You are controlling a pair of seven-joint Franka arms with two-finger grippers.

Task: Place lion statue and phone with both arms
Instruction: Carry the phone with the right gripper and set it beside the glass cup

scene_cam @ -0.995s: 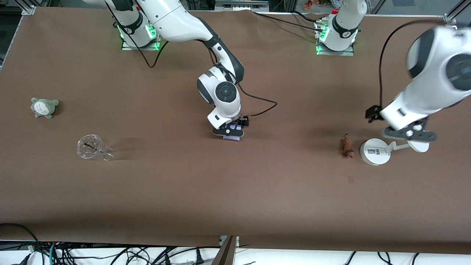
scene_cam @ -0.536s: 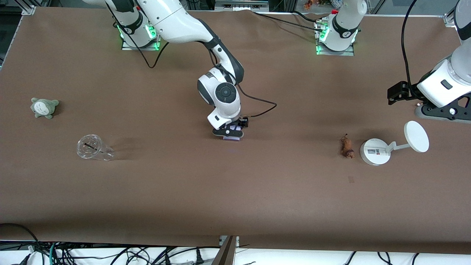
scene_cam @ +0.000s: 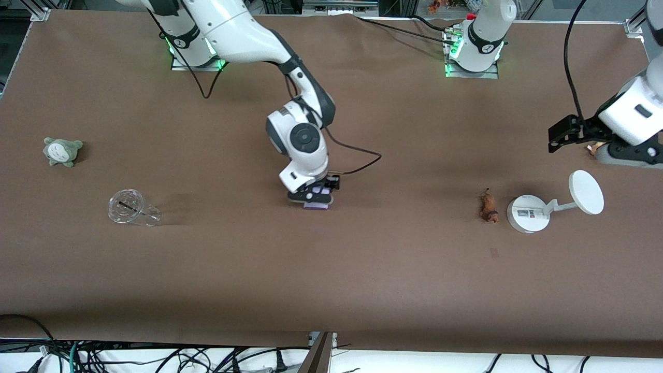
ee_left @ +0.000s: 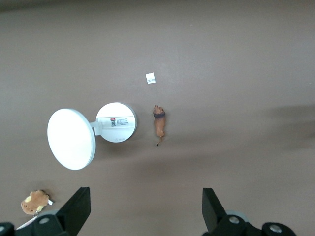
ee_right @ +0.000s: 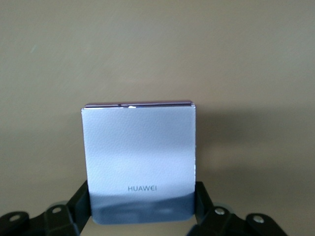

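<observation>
The lion statue (scene_cam: 488,207) is a small reddish-brown figurine that lies on the table beside the white stand; it also shows in the left wrist view (ee_left: 159,127). The phone (scene_cam: 316,205) is a pale lavender slab, held low over the middle of the table. My right gripper (scene_cam: 312,199) is shut on it; in the right wrist view the phone (ee_right: 139,157) fills the gap between the right gripper's (ee_right: 142,204) two fingers. My left gripper (scene_cam: 629,155) is open and empty, high over the left arm's end of the table, apart from the lion (ee_left: 146,209).
A white round-based stand (scene_cam: 528,213) with a round disc (scene_cam: 586,191) stands next to the lion. A tan-orange plush (ee_left: 35,201) lies under the left hand. A grey-green plush (scene_cam: 62,151) and a clear cup (scene_cam: 130,208) lie toward the right arm's end.
My right gripper has shifted a little toward the right arm's end with the phone in it. My left arm has swung away from the stand toward the table's edge.
</observation>
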